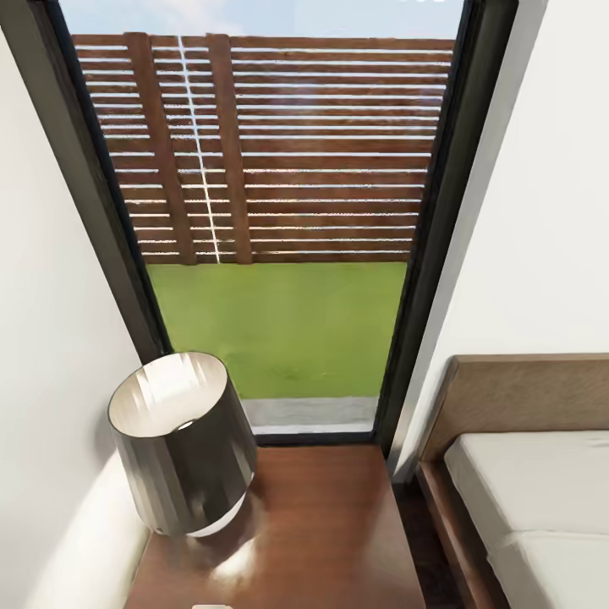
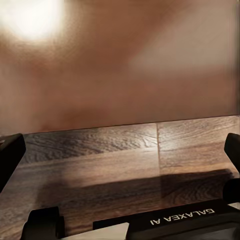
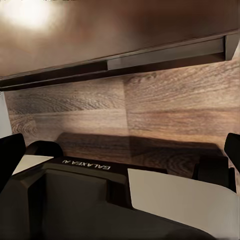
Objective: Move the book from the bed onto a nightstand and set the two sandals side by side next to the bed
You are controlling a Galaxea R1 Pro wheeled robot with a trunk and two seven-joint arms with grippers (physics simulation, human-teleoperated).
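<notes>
Head view: lamp [image 1: 182, 444] on glossy nightstand [image 1: 321, 524], bed [image 1: 541, 507] beside; wrist views: both grippers' fingers [image 2: 10, 157] spread over wood floor [image 2: 125, 155].

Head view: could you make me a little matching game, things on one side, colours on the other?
Things:
1. lamp shade
2. nightstand
3. mattress
4. lawn

Colours:
a. green
b. off-white
c. glossy reddish-brown
d. dark grey

Pairs: 1-d, 2-c, 3-b, 4-a
</notes>
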